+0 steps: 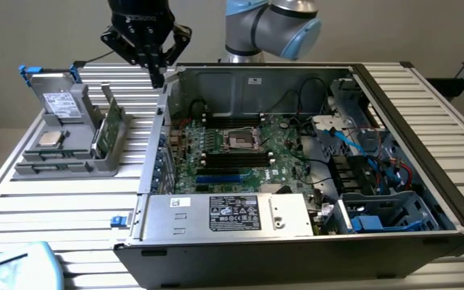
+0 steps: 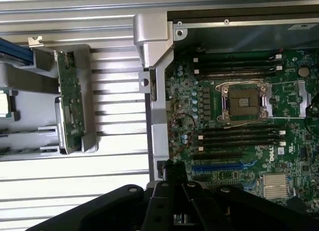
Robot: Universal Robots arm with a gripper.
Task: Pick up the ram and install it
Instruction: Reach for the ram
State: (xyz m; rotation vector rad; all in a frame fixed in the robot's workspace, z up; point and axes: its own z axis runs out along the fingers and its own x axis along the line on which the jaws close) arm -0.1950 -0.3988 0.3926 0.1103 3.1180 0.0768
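By my reading, none of the job is done yet. In the open computer case [image 1: 296,260], the black memory slots [image 1: 234,159] by the processor socket look empty. Left of the case on the bench [image 1: 55,211], the ram [image 1: 113,124] stands on edge in its grey holder [image 1: 63,164], untouched. Farther back, my gripper [image 1: 157,75] hangs above the case's far-left corner, fingers pressed together on nothing.
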